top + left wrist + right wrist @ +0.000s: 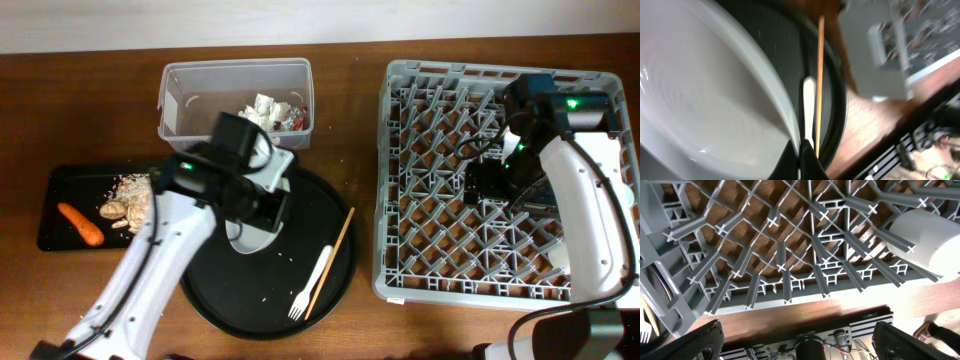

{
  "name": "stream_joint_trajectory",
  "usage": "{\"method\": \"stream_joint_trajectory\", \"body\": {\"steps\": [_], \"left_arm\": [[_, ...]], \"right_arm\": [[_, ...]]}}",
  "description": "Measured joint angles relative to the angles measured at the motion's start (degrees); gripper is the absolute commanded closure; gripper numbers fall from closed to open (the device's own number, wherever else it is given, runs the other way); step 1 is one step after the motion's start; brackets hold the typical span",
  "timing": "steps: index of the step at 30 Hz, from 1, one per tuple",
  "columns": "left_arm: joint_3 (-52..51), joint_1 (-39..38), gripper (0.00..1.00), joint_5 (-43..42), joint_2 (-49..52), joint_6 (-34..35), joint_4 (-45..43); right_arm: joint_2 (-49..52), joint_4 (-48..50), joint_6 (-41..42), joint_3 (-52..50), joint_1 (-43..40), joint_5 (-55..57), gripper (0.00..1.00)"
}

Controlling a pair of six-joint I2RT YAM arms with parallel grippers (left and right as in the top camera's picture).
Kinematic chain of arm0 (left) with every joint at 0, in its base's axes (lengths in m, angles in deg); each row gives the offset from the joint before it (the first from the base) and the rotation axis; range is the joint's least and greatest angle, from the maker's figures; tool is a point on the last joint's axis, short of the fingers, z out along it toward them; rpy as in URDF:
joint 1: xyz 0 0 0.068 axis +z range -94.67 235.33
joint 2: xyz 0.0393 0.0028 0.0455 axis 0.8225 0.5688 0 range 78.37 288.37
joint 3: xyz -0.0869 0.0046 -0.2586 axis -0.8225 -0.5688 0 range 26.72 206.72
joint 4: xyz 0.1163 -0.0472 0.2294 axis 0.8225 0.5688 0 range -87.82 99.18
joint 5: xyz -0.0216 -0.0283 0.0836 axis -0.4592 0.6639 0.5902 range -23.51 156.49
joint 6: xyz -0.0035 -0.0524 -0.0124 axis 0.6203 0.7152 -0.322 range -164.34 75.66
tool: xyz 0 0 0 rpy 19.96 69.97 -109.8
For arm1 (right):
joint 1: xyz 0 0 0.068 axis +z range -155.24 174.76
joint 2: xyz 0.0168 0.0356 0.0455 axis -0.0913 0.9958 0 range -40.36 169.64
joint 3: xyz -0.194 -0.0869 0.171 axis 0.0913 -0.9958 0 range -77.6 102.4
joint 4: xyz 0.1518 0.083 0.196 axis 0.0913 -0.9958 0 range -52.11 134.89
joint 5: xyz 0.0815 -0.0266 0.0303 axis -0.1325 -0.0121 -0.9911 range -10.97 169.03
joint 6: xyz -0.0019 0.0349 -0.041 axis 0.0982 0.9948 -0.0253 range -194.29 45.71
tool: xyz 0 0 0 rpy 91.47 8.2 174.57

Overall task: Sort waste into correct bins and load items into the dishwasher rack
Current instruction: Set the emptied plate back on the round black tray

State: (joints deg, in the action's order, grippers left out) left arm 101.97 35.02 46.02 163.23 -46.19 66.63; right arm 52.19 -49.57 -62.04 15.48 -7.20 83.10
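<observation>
Plate: the white plate (243,242) is held up over the round black tray (225,300), toward the tray's 11 o'clock side.
Route: the dishwasher rack (430,250) sits at 3 o'clock from the plate, across a strip of bench (365,150).
Left gripper (801,156): by far the nearer; jaws pressed almost together where the plate's rim runs in between them, which looks like a thin pinch on the rim.
Neighbours: fork (312,285) and chopstick (333,255) at the plate's 4 o'clock, long axes running 1 to 7 o'clock.
Right gripper (797,330): jaws spread wide, holding nothing, over the rack; white cup (930,240) at its 4 o'clock.
</observation>
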Motion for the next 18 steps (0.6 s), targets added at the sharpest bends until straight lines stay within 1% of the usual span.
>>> {"method": "stream_joint_trajectory", "body": {"steps": [3, 6, 7, 8, 9, 11, 12, 14, 16, 17, 18], "left_arm": [[-6.86, -5.77, 1.00, 3.50, 1.27, 4.61, -5.62], [-11.13, -9.51, 1.00, 4.81, 4.39, 6.25, -10.84], [-11.58, -10.25, 0.97, 4.98, 5.38, 6.40, -11.41], [-11.67, -10.82, 0.85, 5.29, 6.47, 6.45, -11.67], [-11.67, -11.26, 0.65, 5.55, 7.37, 6.69, -11.85], [-11.96, -12.17, 0.59, 5.95, 8.50, 7.50, -11.82], [-12.17, -12.31, 0.54, 5.99, 8.76, 7.85, -11.80], [-12.26, -12.31, 0.53, 6.05, 8.90, 8.33, -11.69], [-11.67, -12.28, 0.52, 6.40, 8.90, 8.35, -8.94], [-10.73, -12.13, 0.51, 7.13, 8.90, 8.37, -6.80], [-9.92, -11.74, 0.47, 8.09, 8.61, 8.48, -5.55]], "right_arm": [[0.00, -0.02, -0.04, 0.00, 0.00, 0.00, 0.02], [0.00, -0.02, -0.07, 0.00, 0.00, 0.00, 0.02], [0.00, -0.04, -0.11, 0.00, 0.00, 0.00, 0.02], [0.00, -0.04, -0.11, 0.00, 0.00, 0.00, 0.02], [0.00, -0.02, -0.15, 0.00, 0.00, 0.00, 0.01], [0.00, -0.04, -0.22, 0.00, 0.00, 0.00, 0.02], [0.00, -0.04, -0.20, 0.00, 0.00, 0.00, 0.02], [0.00, -0.04, -0.22, 0.00, 0.00, 0.00, 0.02], [0.00, -0.07, -0.17, 0.00, 0.00, 0.00, 0.02], [0.00, -0.07, -0.22, 0.00, 0.00, 0.00, 0.02], [0.00, -0.07, -0.22, 0.00, 0.00, 0.02, 0.02]]}}
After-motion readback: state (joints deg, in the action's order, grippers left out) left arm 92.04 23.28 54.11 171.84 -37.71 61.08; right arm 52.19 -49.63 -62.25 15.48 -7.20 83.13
